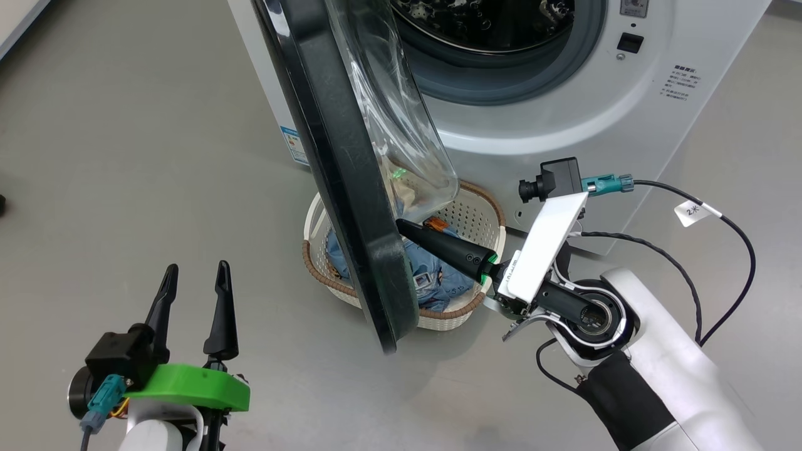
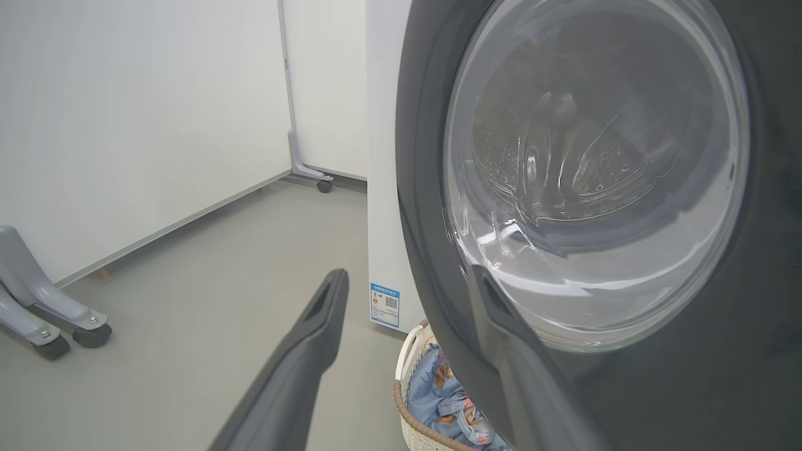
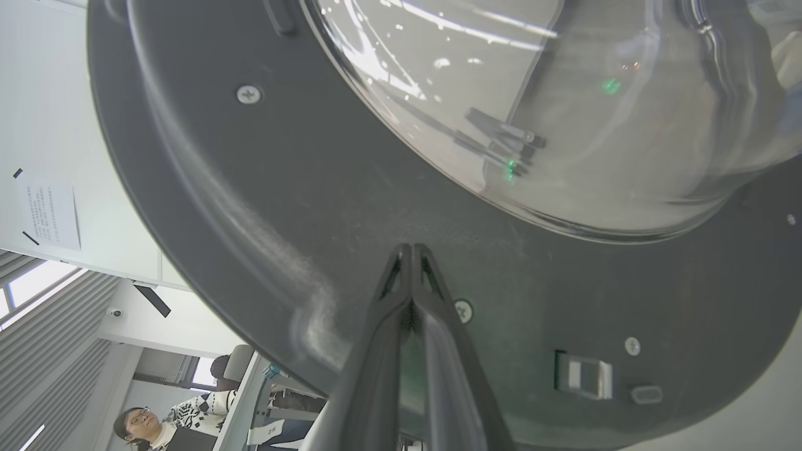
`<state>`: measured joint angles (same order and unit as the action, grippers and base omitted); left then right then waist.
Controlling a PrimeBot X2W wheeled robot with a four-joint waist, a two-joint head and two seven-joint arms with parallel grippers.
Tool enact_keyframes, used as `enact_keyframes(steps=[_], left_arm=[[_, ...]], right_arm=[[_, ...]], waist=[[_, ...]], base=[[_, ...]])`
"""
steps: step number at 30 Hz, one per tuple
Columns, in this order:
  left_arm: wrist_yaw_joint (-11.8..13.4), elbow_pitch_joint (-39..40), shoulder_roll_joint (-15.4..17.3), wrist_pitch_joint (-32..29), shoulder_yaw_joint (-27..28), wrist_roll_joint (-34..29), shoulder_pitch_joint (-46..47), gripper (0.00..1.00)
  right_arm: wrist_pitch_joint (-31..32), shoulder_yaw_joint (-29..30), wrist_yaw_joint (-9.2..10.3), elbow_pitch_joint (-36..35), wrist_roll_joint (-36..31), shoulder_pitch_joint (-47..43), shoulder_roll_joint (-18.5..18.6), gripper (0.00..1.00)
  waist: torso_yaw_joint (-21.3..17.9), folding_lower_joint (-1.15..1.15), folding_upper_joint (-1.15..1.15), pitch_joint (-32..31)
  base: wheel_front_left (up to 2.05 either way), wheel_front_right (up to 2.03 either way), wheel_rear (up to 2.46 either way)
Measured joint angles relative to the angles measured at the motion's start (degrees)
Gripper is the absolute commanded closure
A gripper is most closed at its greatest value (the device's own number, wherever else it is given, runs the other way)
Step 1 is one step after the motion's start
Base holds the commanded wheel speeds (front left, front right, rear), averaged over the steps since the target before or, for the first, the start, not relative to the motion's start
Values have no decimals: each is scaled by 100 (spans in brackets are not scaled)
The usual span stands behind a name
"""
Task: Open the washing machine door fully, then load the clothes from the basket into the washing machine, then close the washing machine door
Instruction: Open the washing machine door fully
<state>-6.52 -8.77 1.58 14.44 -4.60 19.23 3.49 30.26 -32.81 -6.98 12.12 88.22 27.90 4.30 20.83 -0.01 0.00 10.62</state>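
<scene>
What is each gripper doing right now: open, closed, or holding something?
Left gripper: open, holding nothing.
Right gripper: closed, empty, tip at the washing machine door.

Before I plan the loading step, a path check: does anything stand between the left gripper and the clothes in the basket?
Yes. The part-open washing machine door stands edge-on between the open left gripper and the clothes, its black rim crossing over the basket. The shut right gripper touches the door's inner side.

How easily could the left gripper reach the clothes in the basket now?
Probably not easily: the half-open washing machine door stands across the basket, between the open left gripper and most of the clothes. Just a narrow strip of them shows on its side.
</scene>
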Motion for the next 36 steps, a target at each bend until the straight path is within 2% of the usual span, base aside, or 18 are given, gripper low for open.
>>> enact_keyframes(steps=[13, 20, 24, 25, 27, 28, 30, 31, 32, 33, 36], left_arm=[[8, 2, 2, 0, 14, -9, -72, 0], [57, 7, 9, 0, 154, -25, -208, 0], [59, 9, 16, 0, 265, -57, -257, 0], [59, 15, 16, 0, 276, -58, -260, 0], [66, 23, 16, 0, 303, -78, -268, 0], [86, 32, 16, 0, 325, -101, -281, 0], [101, 34, 18, 1, 367, -144, -337, 0], [102, 36, 18, 0, 398, -170, -369, 0], [103, 37, 18, 0, 426, -188, -393, 0], [105, 41, 20, 0, 448, -208, -412, 0], [109, 69, 19, 1, 499, -219, -464, 0]], right_arm=[[-399, -211, 0, 127, 55, -68, -18, 100], [-610, -198, -1, -9, 36, -96, -32, 100], [-856, -168, -1, -186, -296, -94, 30, 100], [-931, -152, -1, -242, -381, -94, 80, 88], [-1110, -121, -1, -337, -544, -96, 245, 70], [-1213, -91, -1, -392, -634, -102, 319, 57], [-1441, 25, -1, -485, -688, -158, 414, 42], [-1529, 48, -1, -524, -723, -194, 478, 29], [-1633, 71, -1, -567, -777, -246, 524, 10], [-1744, 93, -1, -605, -826, -298, 564, 0], [-2079, 155, -1, -691, -1069, -422, 784, 0]], waist=[[33, 0, 0, -202], [-70, 0, 0, -338], [-168, 0, 0, -425], [-194, 0, 0, -447], [-246, 0, 0, -495], [-275, 0, 0, -518], [-329, 0, 0, -565], [-358, 0, 0, -588], [-387, 0, 0, -610], [-417, 0, 0, -631], [-506, 0, 0, -690]], base=[[0, 0, 0], [0, 0, 0], [0, 0, 0], [0, 0, 0], [0, 0, 0], [0, 0, 0], [0, 0, 0], [0, 0, 0], [0, 0, 0], [0, 0, 0], [0, 0, 0]])
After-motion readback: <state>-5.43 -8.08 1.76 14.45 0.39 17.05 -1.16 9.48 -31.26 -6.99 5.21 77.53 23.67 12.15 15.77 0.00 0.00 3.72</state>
